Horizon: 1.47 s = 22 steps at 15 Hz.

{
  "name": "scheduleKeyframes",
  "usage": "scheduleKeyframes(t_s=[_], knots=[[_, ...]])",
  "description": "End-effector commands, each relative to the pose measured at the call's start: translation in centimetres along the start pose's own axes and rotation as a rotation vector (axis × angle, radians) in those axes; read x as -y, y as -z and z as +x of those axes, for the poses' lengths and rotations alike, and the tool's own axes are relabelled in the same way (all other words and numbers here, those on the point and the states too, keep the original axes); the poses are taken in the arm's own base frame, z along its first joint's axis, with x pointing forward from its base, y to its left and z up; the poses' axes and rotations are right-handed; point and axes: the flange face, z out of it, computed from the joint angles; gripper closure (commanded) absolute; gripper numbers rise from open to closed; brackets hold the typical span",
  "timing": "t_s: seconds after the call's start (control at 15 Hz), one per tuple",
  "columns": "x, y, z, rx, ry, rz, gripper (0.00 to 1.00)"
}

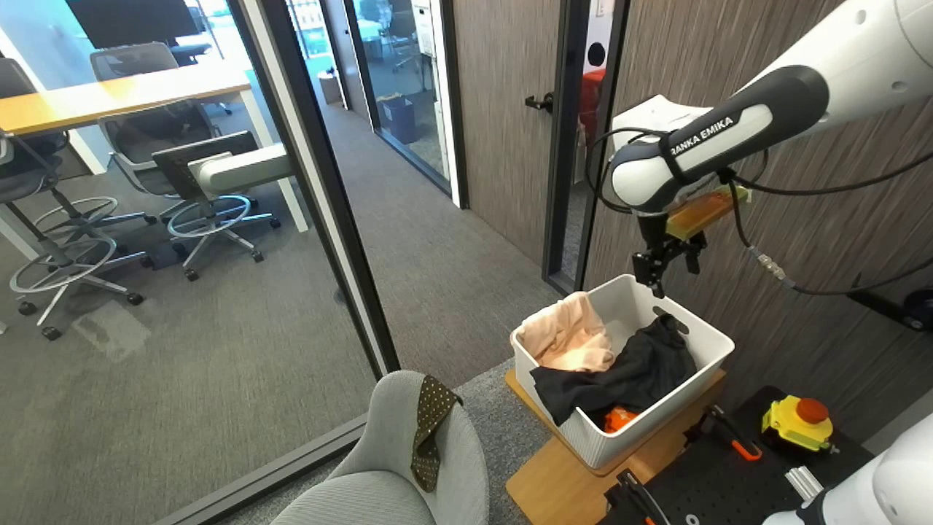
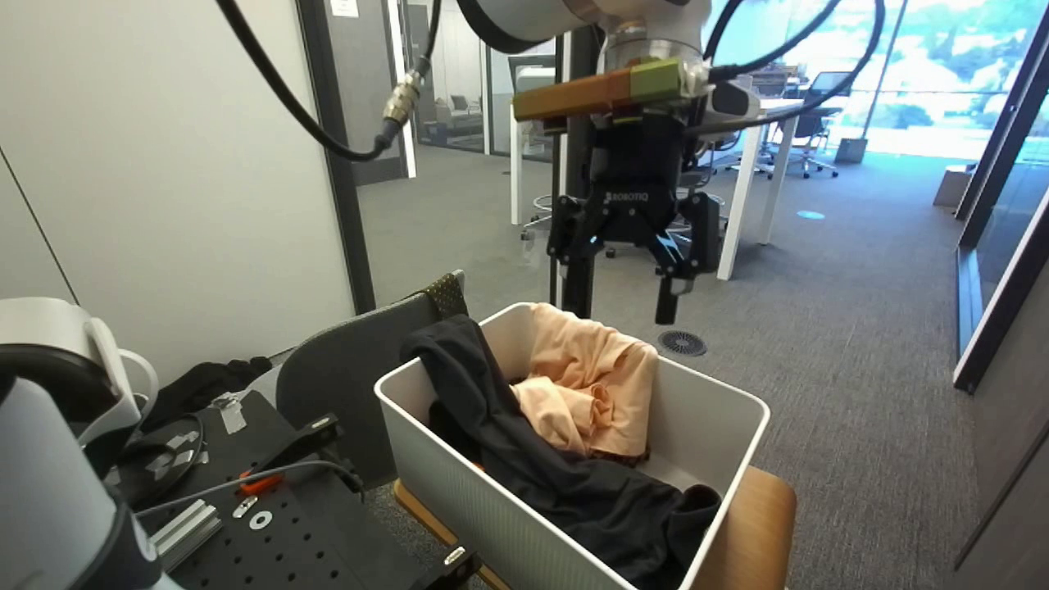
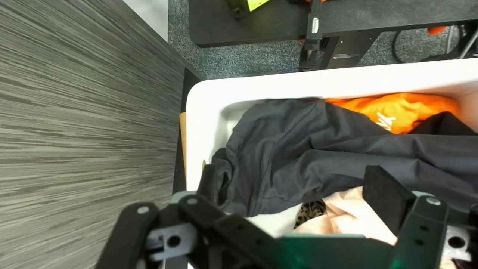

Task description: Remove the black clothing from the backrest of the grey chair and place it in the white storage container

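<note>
The black clothing (image 1: 649, 364) lies inside the white storage container (image 1: 711, 357), with one end draped over the rim. It also shows in an exterior view (image 2: 565, 483) and in the wrist view (image 3: 291, 149). My gripper (image 2: 623, 307) hangs above the container, apart from the cloth. Its fingers are wide apart with nothing between them, as the wrist view shows (image 3: 297, 190). The grey chair (image 1: 386, 415) stands beside the container. A dark dotted cloth (image 1: 431, 430) hangs over its backrest, and also shows in an exterior view (image 2: 447, 295).
A peach cloth (image 1: 572, 335) and an orange cloth (image 3: 407, 108) share the container. The container stands on a wooden stand (image 1: 554, 474). A black perforated table (image 1: 718, 481) with a yellow and red emergency button (image 1: 798, 421) is close by. A wood-grain wall (image 3: 89, 123) runs along one side.
</note>
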Motion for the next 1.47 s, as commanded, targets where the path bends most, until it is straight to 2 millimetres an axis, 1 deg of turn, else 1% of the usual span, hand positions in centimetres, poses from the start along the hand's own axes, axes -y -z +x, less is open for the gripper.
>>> scheduleKeyframes(t_s=[0.0,0.2,0.33,0.4,0.53,0.6,0.73,0.87,1.13,1.4], knots=[[3.6,4.9,-5.2,-0.106,0.047,0.023,0.0],[6.2,8.3,-9.3,-0.174,0.072,0.027,0.0],[7.4,10.2,-12.1,-0.207,0.085,0.021,0.0],[8.0,10.9,-13.2,-0.227,0.09,0.022,0.0],[8.7,11.9,-15.6,-0.288,0.104,0.029,0.0],[9.3,12.2,-17.1,-0.322,0.115,0.029,0.0],[10.0,12.3,-19.1,-0.376,0.134,0.042,0.0],[10.7,12.0,-21.0,-0.419,0.149,0.045,0.0],[11.9,11.1,-23.2,-0.449,0.162,0.04,0.0],[12.1,10.4,-24.3,-0.47,0.174,0.044,0.0]])
